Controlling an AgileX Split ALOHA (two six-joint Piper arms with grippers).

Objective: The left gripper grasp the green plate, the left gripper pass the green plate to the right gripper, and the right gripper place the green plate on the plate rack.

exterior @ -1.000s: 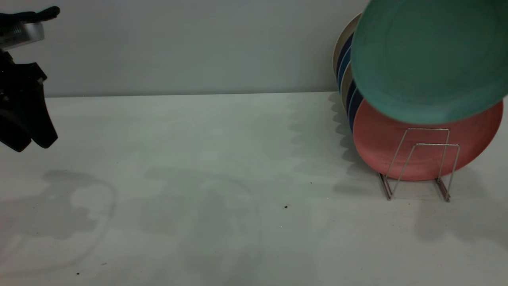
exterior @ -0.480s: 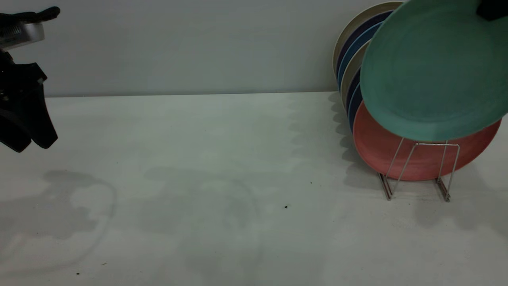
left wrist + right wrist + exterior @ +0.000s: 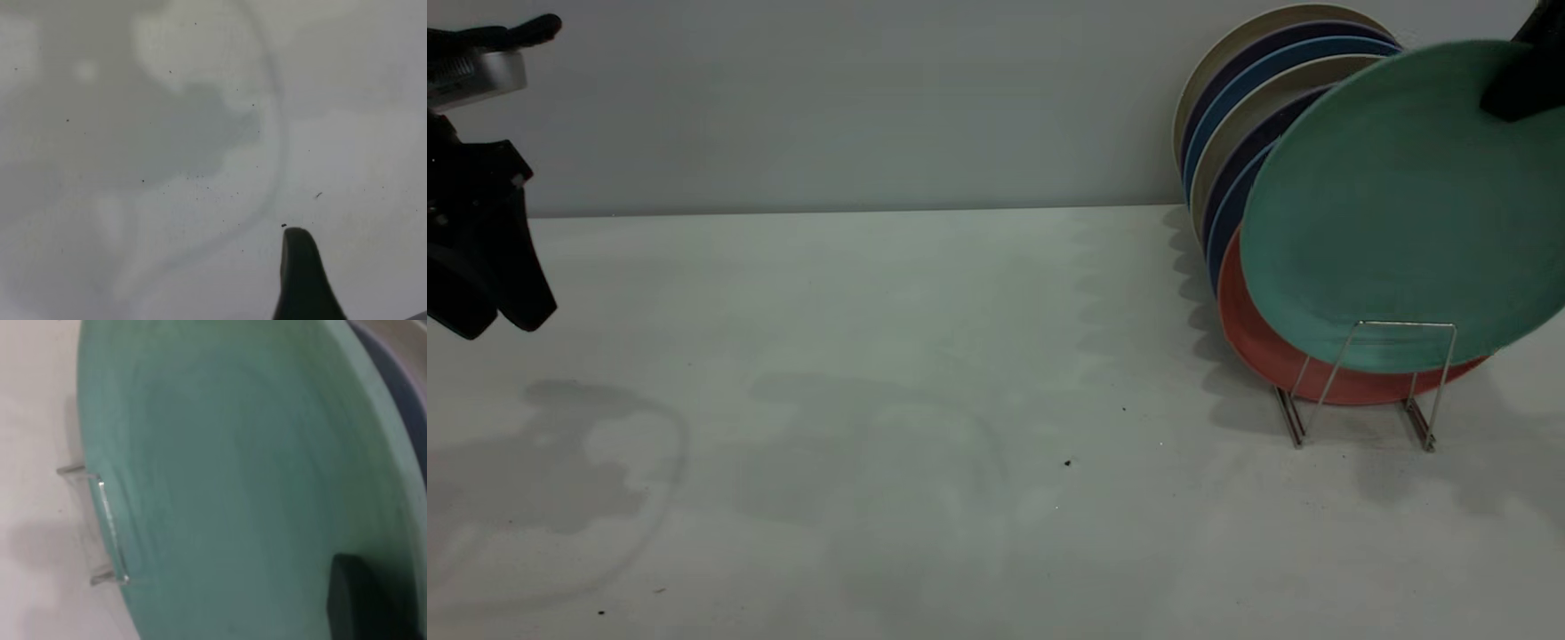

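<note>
The green plate hangs tilted at the far right, held at its upper rim by my right gripper, which is shut on it. Its lower edge sits behind the front wire loop of the plate rack and in front of a salmon-pink plate. In the right wrist view the green plate fills the picture, one black finger lies on its face, and a rack loop shows at its edge. My left gripper hangs open and empty at the far left, above the table.
Several cream and blue plates stand in the rack behind the pink one, close to the back wall. The left wrist view shows only one finger over bare, speckled table. The white table stretches between the arms.
The green plate has come down and tilted, from above the pink plate to the rack's front loop. The right gripper has come into view at its top rim. The left arm has not moved.
</note>
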